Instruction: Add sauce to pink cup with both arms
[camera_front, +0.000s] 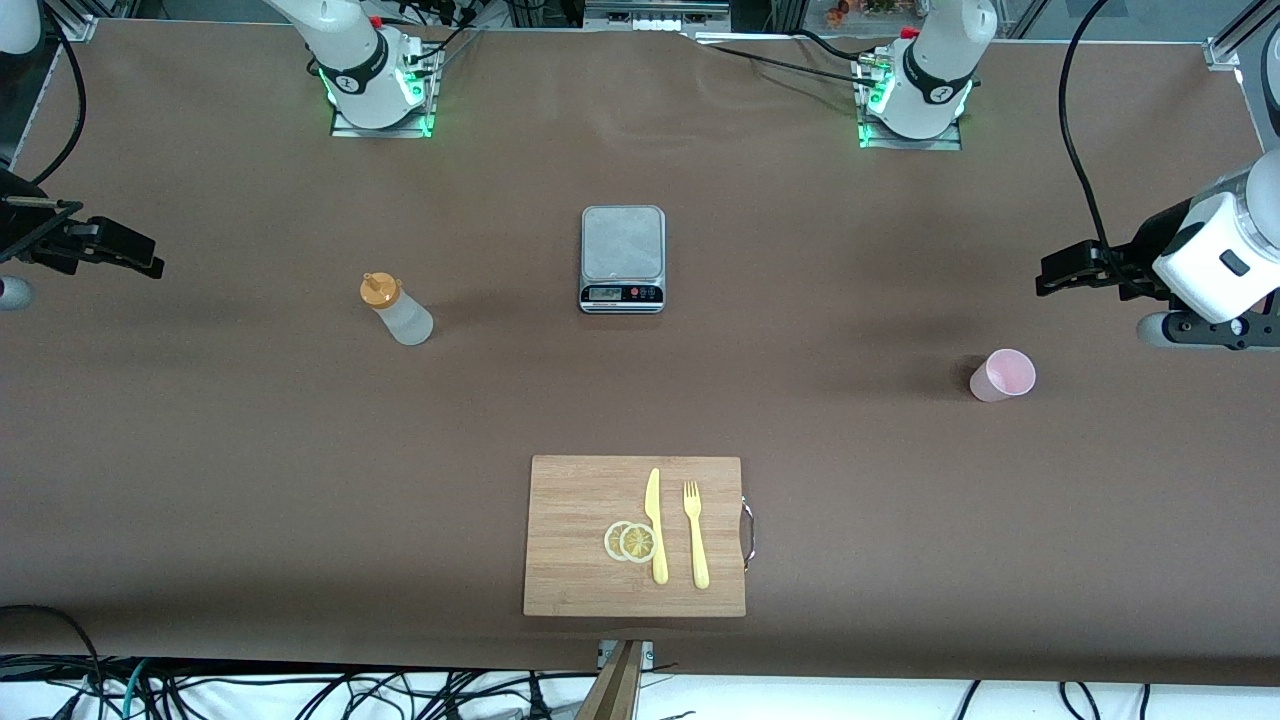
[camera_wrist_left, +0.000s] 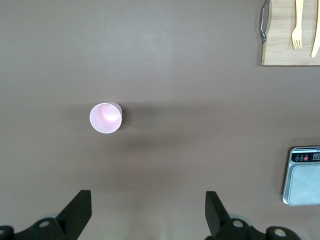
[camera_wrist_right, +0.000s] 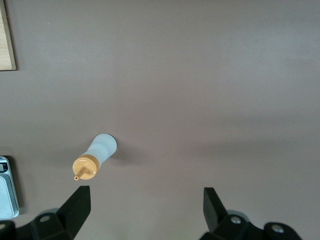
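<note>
Pink cup (camera_front: 1002, 375) stands upright on the brown table (camera_front: 800, 500) toward the left arm's end, mouth up; inside looks empty, though a thin film would be hard to see from the left wrist view. Sauce bottle (camera_front: 396, 309) stands upright toward the right arm's end, long axis vertical, orange nozzle cap (camera_front: 379, 289) pointing up; whitish body, fill level not readable. Both are well apart, with the kitchen scale (camera_front: 622, 259) between them and farther from the front camera. Cutting board (camera_front: 635, 536) lies nearest the camera, carrying two lemon slices (camera_front: 630, 541), a yellow knife (camera_front: 655, 525) and fork (camera_front: 695, 533). Left gripper (camera_wrist_left: 147, 212) hovers over bare table near the cup, jaws spread, holding nothing. Right gripper (camera_wrist_right: 145, 210) hovers near the bottle, jaws spread, empty.
</note>
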